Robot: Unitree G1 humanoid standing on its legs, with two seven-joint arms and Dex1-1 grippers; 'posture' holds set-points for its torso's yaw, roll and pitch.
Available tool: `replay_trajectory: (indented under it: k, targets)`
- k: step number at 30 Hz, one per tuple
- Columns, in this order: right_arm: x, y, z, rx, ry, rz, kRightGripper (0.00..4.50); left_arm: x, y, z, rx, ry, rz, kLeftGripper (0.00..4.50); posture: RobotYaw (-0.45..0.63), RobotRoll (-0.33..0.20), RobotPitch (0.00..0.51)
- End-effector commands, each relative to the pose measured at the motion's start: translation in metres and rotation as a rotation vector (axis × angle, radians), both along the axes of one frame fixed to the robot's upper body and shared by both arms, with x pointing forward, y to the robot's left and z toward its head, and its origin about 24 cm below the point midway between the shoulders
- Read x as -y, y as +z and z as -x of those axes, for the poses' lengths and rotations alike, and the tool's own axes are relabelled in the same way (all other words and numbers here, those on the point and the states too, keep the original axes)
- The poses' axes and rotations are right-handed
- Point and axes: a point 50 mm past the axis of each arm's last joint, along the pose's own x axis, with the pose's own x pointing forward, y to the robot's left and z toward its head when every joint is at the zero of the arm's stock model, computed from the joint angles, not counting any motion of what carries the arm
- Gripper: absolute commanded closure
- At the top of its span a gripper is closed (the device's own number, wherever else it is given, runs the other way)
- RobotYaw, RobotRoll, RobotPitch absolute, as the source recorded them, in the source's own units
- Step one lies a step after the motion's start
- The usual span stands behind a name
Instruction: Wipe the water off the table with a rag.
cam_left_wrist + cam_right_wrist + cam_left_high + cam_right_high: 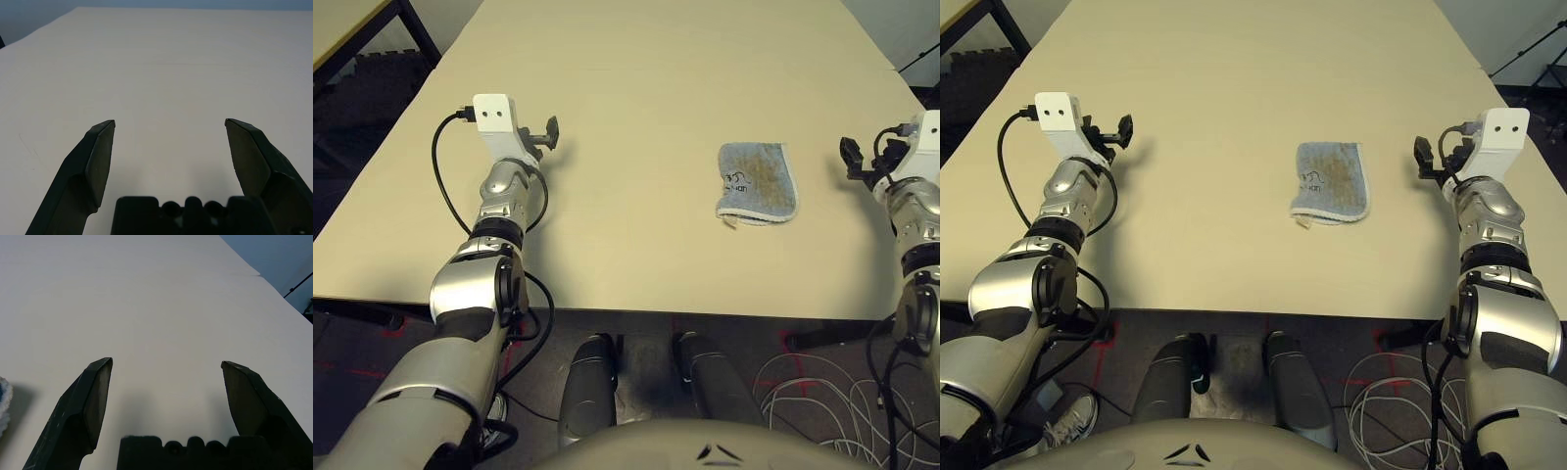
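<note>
A plain pale beige is seen on the surface [636, 117]. The rag [757, 182] is coloured grey-blue, stained brown, trimmed white, with a small dark print.

No text is showing clearly enough to be read. The rag [758, 182] is carrying a small dark printed mark near one edge — a couple of short lines of letters — but the characters are lying too small and blurred to make out in either head view. Nothing legible is appearing on the table [636, 88] or elsewhere — no labels, brands, numbers or signs.
</note>
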Motion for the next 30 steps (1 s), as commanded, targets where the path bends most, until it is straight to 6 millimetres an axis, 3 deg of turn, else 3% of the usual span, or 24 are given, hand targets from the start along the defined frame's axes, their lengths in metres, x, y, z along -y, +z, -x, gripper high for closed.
replay_trajectory:
  k: [1,12,30]
  targets:
    - [0.0,0.005,-0.001,0.016,-0.004,0.008,0.02,0.001,-0.006,0.001,-0.022,-0.004,-0.012,0.0,-0.19,0.0,0.092]
    - [0.002,0.008,-0.002,0.015,-0.007,0.021,0.02,0.006,-0.007,0.0,-0.029,-0.012,-0.013,0.0,-0.25,0.0,0.091]
    - [0.003,0.002,0.001,-0.007,-0.007,0.028,0.02,0.011,-0.002,-0.002,-0.014,-0.048,-0.029,0.0,-0.25,0.0,0.122]
